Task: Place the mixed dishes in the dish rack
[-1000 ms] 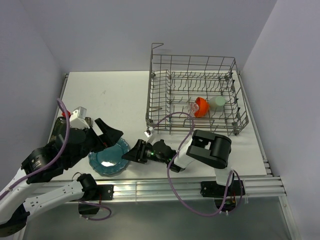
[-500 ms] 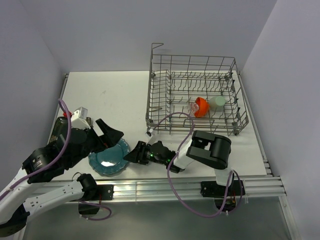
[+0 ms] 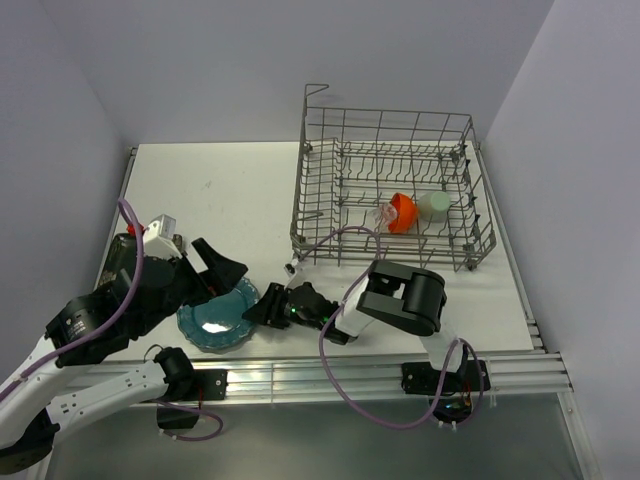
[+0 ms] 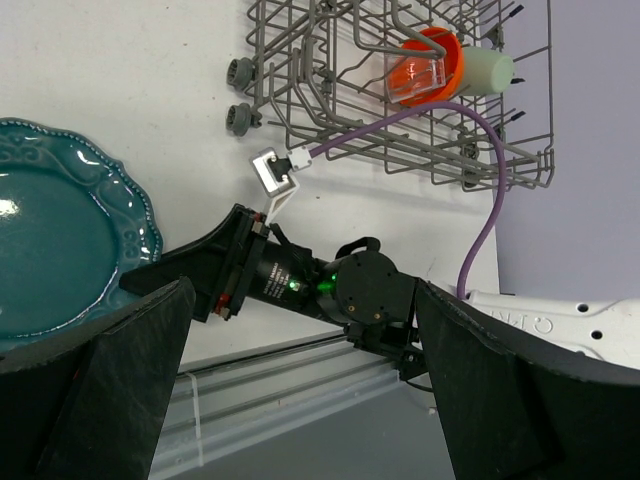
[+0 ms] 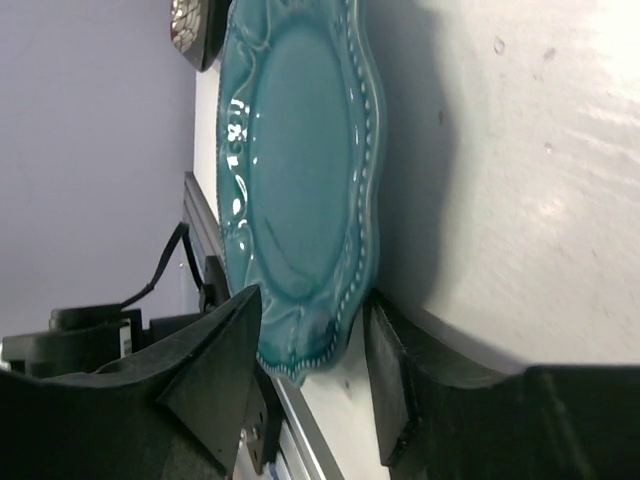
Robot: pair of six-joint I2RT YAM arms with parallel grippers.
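The right gripper [image 5: 314,305] was held low over the white table [image 5: 520,150]. Its 2 fingers [image 5: 215,370] were parted, and the rim of the teal scalloped plate [image 5: 300,180] was taken between them. One finger was placed over the plate's face and the other on the table side. Whether either pad was pressed against the rim could not be told.

The plate was seen lying flat near the table's front edge, towards the left, just in front of the left arm's base. Nothing was carried on it.

In the overhead view the left gripper [image 3: 218,274] was held above the plate's far-left rim. Its fingers [image 4: 100,390] were spread wide and nothing was held between them.

The dish rack [image 3: 330,215] was stood on the right half of the table, well apart from the plate. 3 dishes were lodged among the tines in its near-right part. The orange-red bowl [image 3: 403,213] was tipped on its side. The small clear glass [image 3: 385,214] was laid against the bowl's mouth on the left. The pale green cup [image 3: 435,205] was laid on its side just beside the bowl on the right.

A purple cable [image 4: 470,190] was looped from the right arm past the rack's near-left corner. It was joined there to a white connector [image 4: 275,170] on the right gripper's camera.
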